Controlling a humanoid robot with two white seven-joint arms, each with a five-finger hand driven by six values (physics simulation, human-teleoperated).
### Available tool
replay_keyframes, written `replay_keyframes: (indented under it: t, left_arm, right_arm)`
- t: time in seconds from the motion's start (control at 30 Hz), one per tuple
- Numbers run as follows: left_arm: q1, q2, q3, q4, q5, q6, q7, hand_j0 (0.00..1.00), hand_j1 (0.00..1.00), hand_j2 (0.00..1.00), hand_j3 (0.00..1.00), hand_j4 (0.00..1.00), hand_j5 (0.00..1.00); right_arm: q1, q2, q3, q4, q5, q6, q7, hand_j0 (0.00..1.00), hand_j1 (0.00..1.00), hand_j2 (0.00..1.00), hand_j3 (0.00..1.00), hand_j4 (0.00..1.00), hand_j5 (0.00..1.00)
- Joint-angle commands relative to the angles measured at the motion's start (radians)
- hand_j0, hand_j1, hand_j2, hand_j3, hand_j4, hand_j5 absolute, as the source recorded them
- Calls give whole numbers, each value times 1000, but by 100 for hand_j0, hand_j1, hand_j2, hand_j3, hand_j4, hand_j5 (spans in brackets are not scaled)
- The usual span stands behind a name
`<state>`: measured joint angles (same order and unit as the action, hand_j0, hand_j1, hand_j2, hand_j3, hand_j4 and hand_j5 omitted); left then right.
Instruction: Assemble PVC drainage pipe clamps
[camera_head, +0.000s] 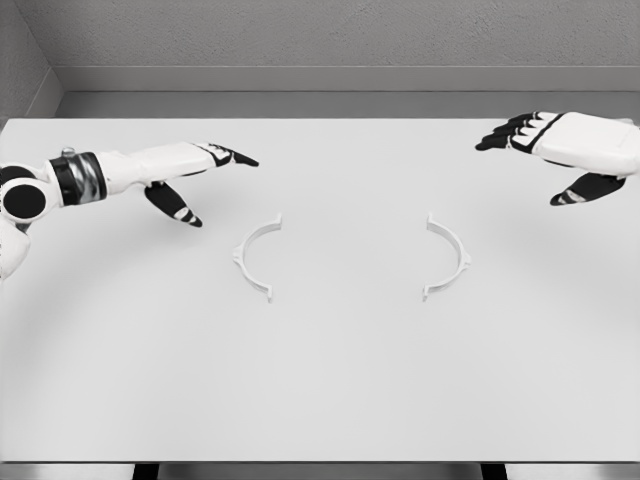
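Note:
Two white half-ring clamp pieces lie flat on the white table (320, 390), apart from each other. The left clamp half (253, 255) curves with its open side facing right. The right clamp half (449, 256) opens toward the left. My left hand (205, 175) hovers up and to the left of the left half, fingers stretched out and thumb hanging down, holding nothing. Over the table's far right, my right hand (560, 150) floats above and to the right of the right half, its fingers spread and empty.
A grey wall (320, 40) runs behind the table's far edge. The table's front edge (320, 462) crosses the bottom of the view.

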<state>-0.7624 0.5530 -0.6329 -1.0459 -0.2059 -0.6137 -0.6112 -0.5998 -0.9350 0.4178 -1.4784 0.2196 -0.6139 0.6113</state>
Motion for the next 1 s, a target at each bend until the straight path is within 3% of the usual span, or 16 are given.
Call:
replay_keyframes:
  t: [0.0,0.2,0.27,0.47,0.7,0.97]
  left_arm:
    - [3,-18,1,9,3,3,0,100,100,100,100,100,100]
    - [38,-8,1,-37,6,3,0,100,100,100,100,100,100]
    - [58,-13,-1,-40,6,3,0,100,100,100,100,100,100]
    - [64,-16,-19,-49,6,3,0,100,100,100,100,100,100]
    - [64,-21,-54,-68,6,3,0,100,100,100,100,100,100]
    - [58,-41,-54,-54,2,3,0,100,100,100,100,100,100]
  right_arm:
    - [2,-1,6,-20,-3,3,0,100,100,100,100,100,100]
    - [8,-2,4,-11,-19,3,0,100,100,100,100,100,100]
    - [23,-2,50,10,-111,3,0,100,100,100,100,100,100]
    - [106,16,44,24,-123,3,0,100,100,100,100,100,100]
    - [94,197,45,198,-132,3,0,100,100,100,100,100,100]
    - [77,229,50,282,-128,3,0,100,100,100,100,100,100]
